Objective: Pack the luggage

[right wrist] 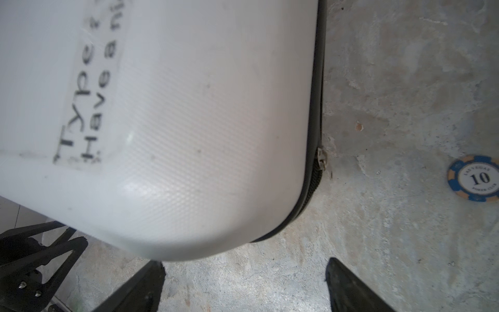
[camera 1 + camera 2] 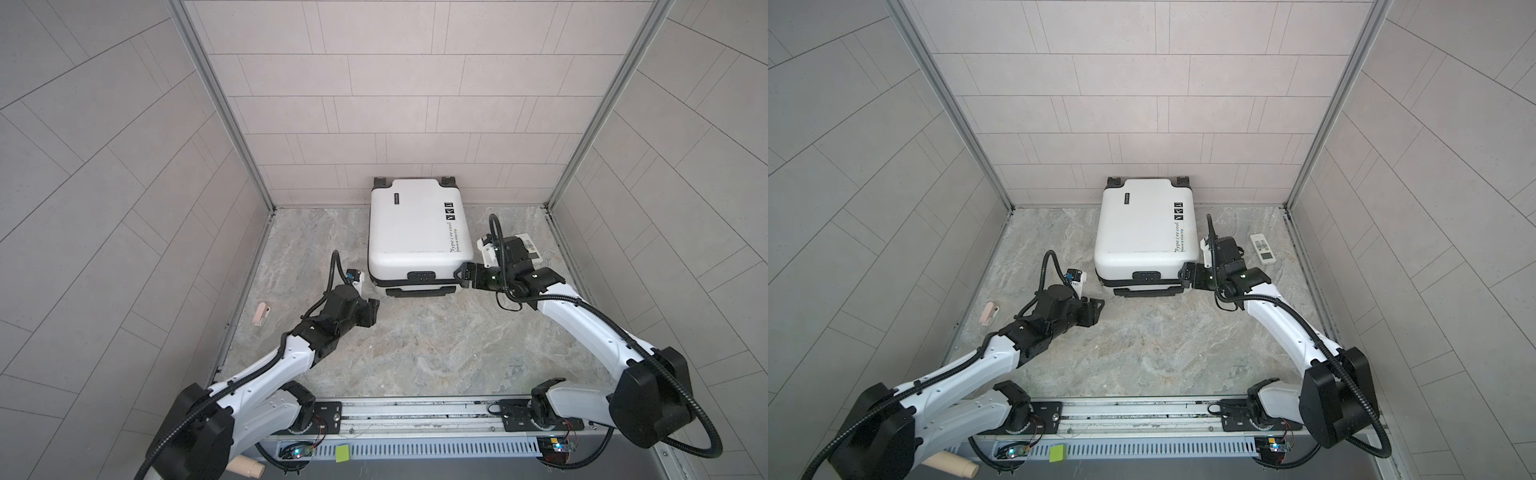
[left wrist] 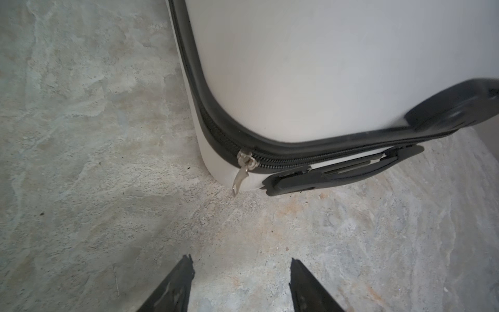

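White remote (image 2: 1262, 248), blue poker chip (image 1: 474, 177) on marbled tabletop (image 2: 1142, 357); pink object (image 2: 262, 313) beside left edge.

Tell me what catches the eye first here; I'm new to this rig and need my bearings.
The white luggage lies flat, lid down, at the back of the table. The left gripper, open and empty, points at the silver zipper pull on its near left corner, while the open right gripper is at the near right corner. A white remote lies right of the luggage.

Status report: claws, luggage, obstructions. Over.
Left claw open, empty, short of luggage zipper pull. Right claw open at its near corner. Luggage lid down. Poker chip loose nearby, not blocking.
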`<action>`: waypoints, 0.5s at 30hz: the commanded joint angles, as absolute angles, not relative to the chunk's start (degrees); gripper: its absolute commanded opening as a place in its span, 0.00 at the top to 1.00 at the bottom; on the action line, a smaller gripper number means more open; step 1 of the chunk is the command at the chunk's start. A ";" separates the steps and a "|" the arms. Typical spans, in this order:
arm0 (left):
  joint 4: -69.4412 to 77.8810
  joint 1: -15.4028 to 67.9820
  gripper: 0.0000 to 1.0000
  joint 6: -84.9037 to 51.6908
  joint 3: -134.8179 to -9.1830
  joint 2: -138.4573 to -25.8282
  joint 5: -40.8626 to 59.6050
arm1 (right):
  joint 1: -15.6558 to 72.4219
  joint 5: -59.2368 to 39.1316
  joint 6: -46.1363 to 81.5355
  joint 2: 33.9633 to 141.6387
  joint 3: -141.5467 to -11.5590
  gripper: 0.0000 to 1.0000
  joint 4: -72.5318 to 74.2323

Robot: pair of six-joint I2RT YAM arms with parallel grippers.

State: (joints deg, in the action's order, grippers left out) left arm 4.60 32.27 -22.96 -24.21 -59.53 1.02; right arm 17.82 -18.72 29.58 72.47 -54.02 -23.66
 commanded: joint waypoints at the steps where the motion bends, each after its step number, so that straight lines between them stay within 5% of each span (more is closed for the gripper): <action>1: 17.72 32.14 0.40 -23.20 -21.58 -61.49 0.03 | 17.69 -17.69 29.62 70.64 -53.62 0.06 -23.86; 15: 44.14 32.01 0.50 -14.12 -10.01 -65.86 -8.85 | 17.67 -17.31 29.28 70.99 -53.93 0.07 -24.44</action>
State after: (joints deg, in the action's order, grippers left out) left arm 35.38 32.27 -16.84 -10.26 -65.12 -4.69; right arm 17.82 -17.96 29.58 71.33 -53.87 -23.83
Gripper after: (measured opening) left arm 0.502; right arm 0.932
